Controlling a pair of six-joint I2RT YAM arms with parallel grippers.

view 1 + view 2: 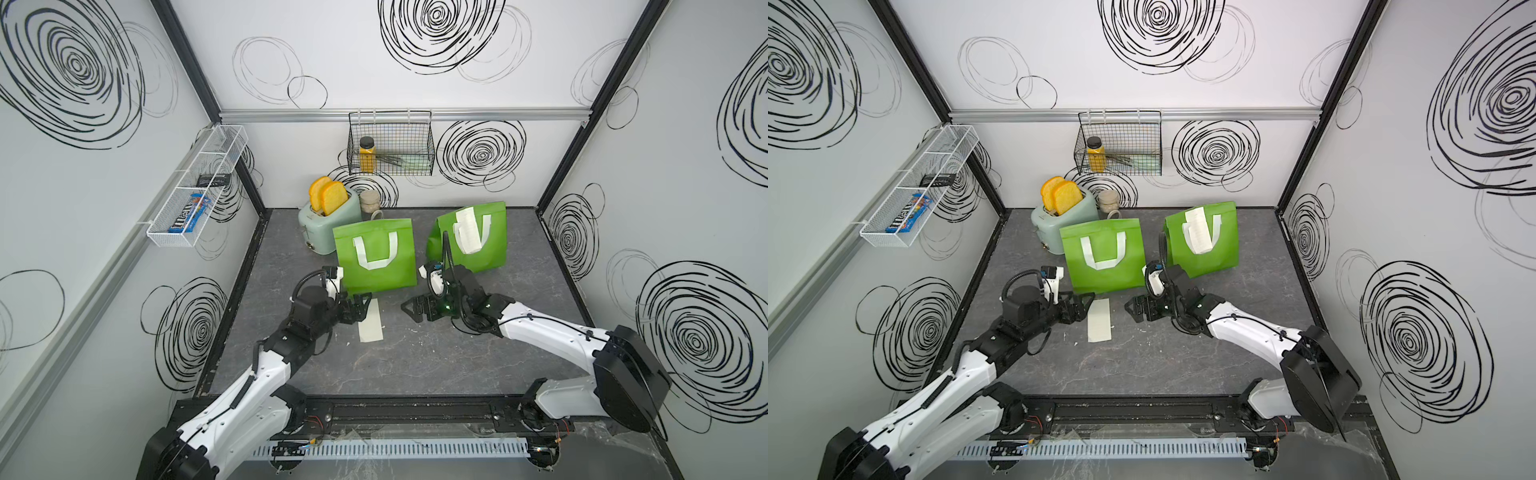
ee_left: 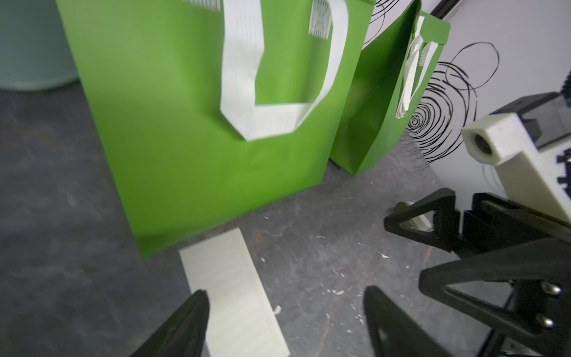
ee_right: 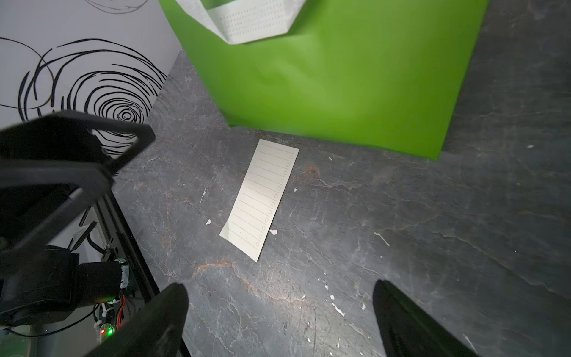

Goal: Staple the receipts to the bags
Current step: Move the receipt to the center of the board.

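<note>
Fingers of left gripper (image 2: 285, 292) spread beside the loose receipt (image 2: 234, 287), apparently set for pickup; this receipt lies flat on the table (image 2: 324, 222), just before the near bag (image 2: 185, 123); right gripper (image 3: 281, 284) fingers spread, empty, close by; far bag (image 1: 484, 249) already bears the second receipt (image 1: 466, 230)

A receipt (image 1: 370, 321) lies flat on the table (image 1: 415, 365) before the nearer bag (image 1: 376, 255).
</note>
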